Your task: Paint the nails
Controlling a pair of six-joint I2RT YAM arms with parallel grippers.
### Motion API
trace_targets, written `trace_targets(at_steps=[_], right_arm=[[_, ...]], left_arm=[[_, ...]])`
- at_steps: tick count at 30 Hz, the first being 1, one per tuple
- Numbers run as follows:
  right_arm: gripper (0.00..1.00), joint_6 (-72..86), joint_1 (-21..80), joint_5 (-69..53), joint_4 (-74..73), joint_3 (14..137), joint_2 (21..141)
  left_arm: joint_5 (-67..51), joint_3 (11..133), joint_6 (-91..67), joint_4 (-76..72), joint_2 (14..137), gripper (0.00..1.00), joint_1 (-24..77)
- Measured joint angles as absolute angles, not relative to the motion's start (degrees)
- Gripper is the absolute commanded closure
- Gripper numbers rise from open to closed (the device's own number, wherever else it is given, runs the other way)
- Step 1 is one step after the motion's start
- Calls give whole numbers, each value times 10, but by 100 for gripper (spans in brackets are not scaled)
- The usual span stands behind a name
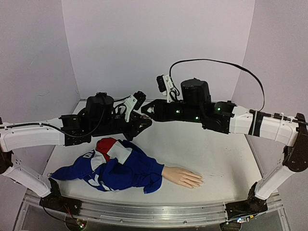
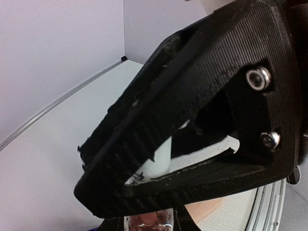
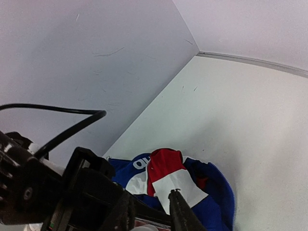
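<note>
Overhead, the two arms reach inward and meet above the back of the table [image 1: 221, 154]. The left arm [image 1: 33, 134] comes from the left and the right arm [image 1: 260, 124] from the right. The left jaws and the right jaws are tip to tip, raised off the surface. Nearer the front edge a mannequin hand [image 1: 182, 176] lies flat, fingers pointing right, its arm in a rumpled blue sleeve [image 1: 125, 171] with red and white patches. The nails [image 1: 197, 182] sit at its fingertips, too small to make out, well apart from both arms.

From the left wrist, the right jaws fill most of the picture, black and ribbed, clenched on a white cap [image 2: 161, 156] that stands between them. At the bottom edge the left jaws are clamped on a small, shiny pinkish bottle [image 2: 148, 222], just under the cap. A beige patch [image 2: 207, 211] shows beside it; I cannot tell what it is.

From the right wrist, the right jaws stand close together at the bottom edge, with something pale between them cut off by the frame. The left arm's black end and a black cable [image 3: 62, 127] sit at lower left. Beyond lies the sleeve [image 3: 211, 202] on the table, near the wall [image 3: 72, 57].
</note>
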State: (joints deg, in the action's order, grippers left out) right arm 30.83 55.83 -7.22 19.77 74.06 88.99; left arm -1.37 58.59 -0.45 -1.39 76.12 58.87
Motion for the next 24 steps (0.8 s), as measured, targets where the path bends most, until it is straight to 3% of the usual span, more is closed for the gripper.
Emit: trace_targets(at_steps=[3,7,10,14,19,21,24], right_arm=[[100,307,563,-75,201,742,892],[100,266,556,-120,199,742,891],[100,208,538,-257,197,742,884],[100,138,521,-530,217,742,882],[99,95,543,-634,247,743,882],[74,84,544,-632,247,743,882],[47,80,536,-603,234,733,872]], left_arm=[[-18,585,-8,-11,761,100,588],[-66,585,-16,-6,757,100,579],[-198,585,-22,1,744,100,555],[-439,591,-43,2,736,100,539],[-586,602,-63,-1,740,100,549],[-588,602,-62,-3,742,100,549],[-558,602,-51,-5,743,100,547]])
